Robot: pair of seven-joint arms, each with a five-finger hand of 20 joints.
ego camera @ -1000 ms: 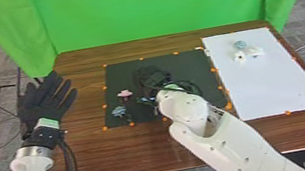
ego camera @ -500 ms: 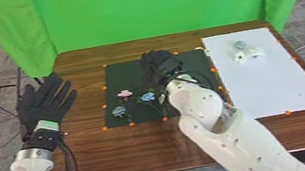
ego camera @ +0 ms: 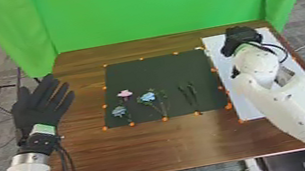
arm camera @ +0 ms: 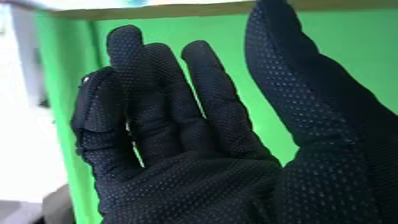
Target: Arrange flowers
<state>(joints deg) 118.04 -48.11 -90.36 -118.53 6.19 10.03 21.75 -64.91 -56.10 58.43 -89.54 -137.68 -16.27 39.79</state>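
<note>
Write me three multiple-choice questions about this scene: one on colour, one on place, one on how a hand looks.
1. The blooms on the dark mat are:
A) red and yellow
B) pink and blue
C) orange and purple

2. The right hand is over:
A) the white board
B) the dark mat
C) the floor

3. The left hand is:
A) clenched
B) pinching a stem
C) spread open

Answers:
1 B: one bloom is pink, two are blue.
2 A: it hovers above the board's far part.
3 C: its fingers fan out, empty.
</note>
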